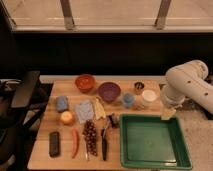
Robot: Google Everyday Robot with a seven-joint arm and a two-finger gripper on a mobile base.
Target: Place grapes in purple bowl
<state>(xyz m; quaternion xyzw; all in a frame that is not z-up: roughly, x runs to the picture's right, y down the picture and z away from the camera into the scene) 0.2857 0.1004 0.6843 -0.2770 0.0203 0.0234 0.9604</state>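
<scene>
The grapes [90, 137] are a long dark red-purple bunch lying on the wooden table [47, 120], near its front and next to the orange-red carrot [75, 143]. The purple bowl [109, 91] stands upright at the back middle of the table, right of the orange-red bowl [85, 82]. My white arm [187, 82] is folded at the right edge of the table. My gripper [168, 114] hangs at the arm's lower end, over the far right corner of the green tray, well away from both grapes and bowl.
A green tray [180, 156] fills the front right. A small blue cup [128, 100], a white cup [148, 97] and a small dark pot [139, 86] stand right of the purple bowl. A blue sponge [62, 103], a grey cloth [84, 110], a round yellow fruit [67, 117], a black block [54, 143] and dark utensils [104, 144] lie around the grapes. A black chair [22, 92] stands to the left.
</scene>
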